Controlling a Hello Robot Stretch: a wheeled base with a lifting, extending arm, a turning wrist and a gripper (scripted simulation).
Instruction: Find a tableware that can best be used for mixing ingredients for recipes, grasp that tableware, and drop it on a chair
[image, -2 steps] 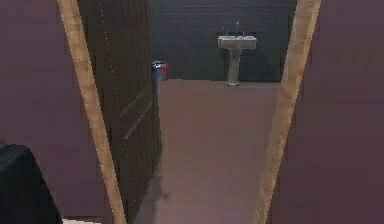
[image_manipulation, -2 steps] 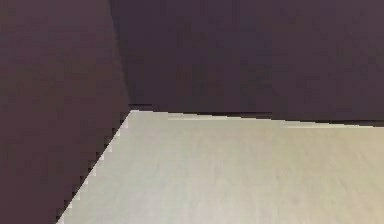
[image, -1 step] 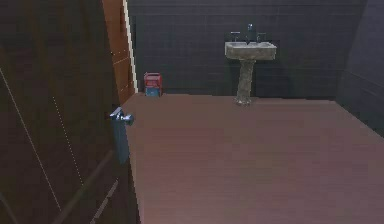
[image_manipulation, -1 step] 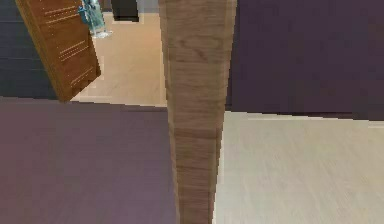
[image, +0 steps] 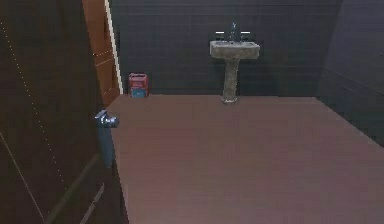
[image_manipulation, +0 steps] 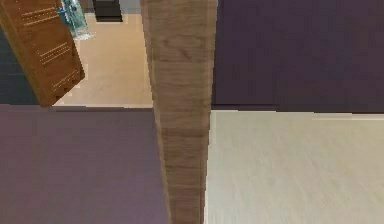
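One pedestal sink (image: 233, 62) stands on dull reddish floor (image: 250, 150) against dark walls (image: 170, 40); tool's state cannot be told

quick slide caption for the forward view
Pedestal sink at the back, small red container beside a wooden door.

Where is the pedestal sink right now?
In the forward view, upper right of centre, the pedestal sink stands against the dark back wall, with a small red container on the floor to its left.
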